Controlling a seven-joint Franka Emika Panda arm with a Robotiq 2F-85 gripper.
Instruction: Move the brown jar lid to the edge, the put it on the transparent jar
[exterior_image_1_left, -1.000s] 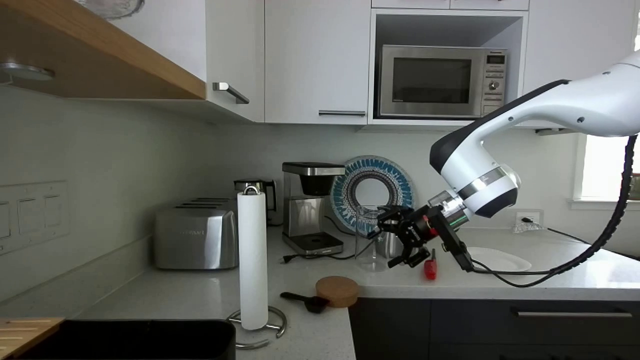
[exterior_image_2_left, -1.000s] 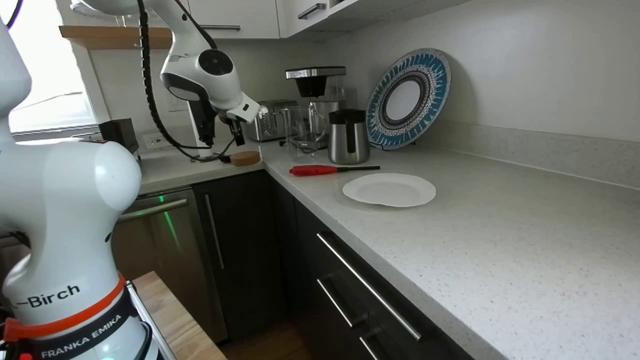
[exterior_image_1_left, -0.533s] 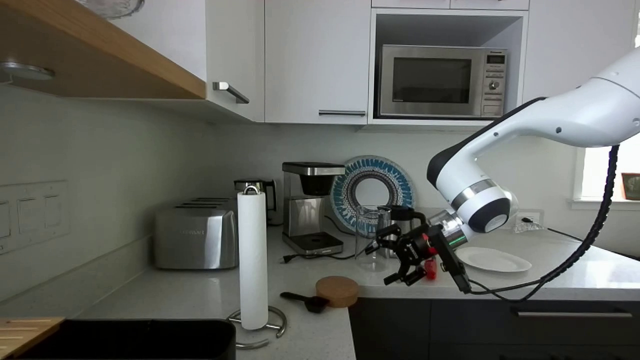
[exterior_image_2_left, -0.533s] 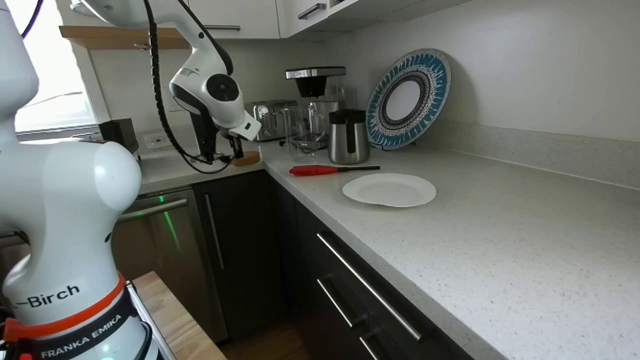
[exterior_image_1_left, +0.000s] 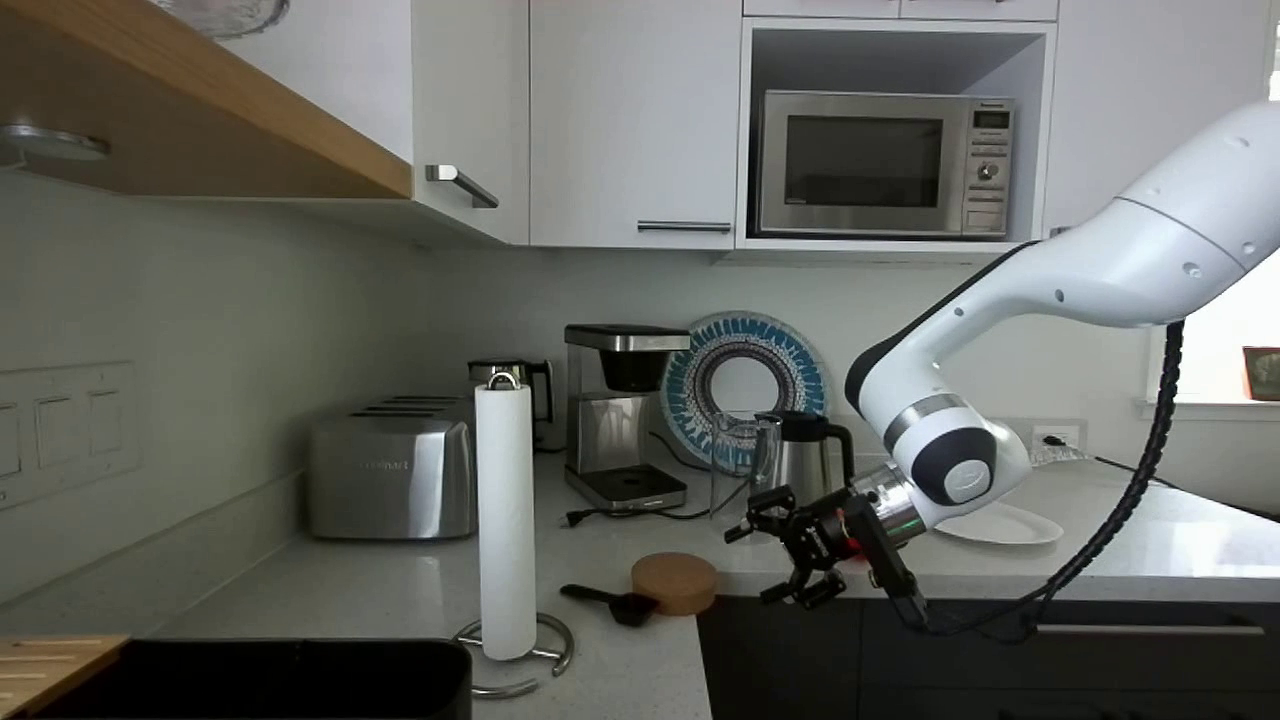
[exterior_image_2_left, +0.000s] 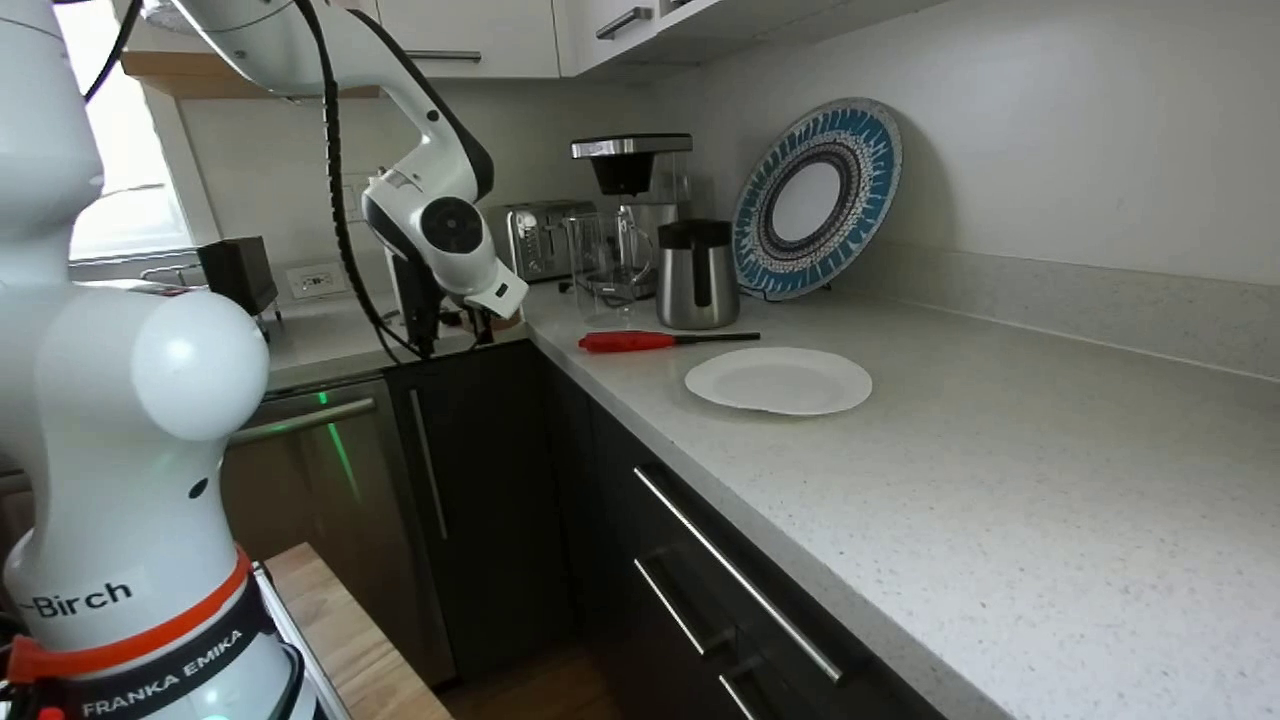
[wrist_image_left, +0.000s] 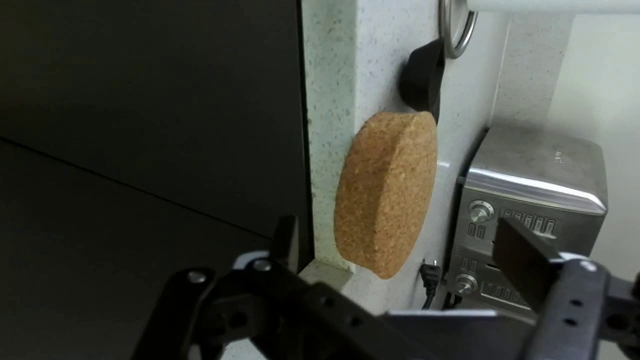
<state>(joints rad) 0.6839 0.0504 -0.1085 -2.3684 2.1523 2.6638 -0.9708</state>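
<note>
Where the brown jar lid (exterior_image_1_left: 675, 583) overhangs the countertop edge (wrist_image_left: 330, 75), the gripper (exterior_image_1_left: 757, 566), spread wide and empty, hangs to its right in an exterior view, a gap between.

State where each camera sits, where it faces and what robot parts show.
An exterior view: behind the paper towel roll, facing the microwave; arm and open tool show.
An exterior view: near the robot base, facing along the countertop toward the toaster; base, arm and part of the tool show.
Wrist view: on the arm's end, facing the brown jar lid past the tool's fingers.
Both exterior views show the transparent jar.
</note>
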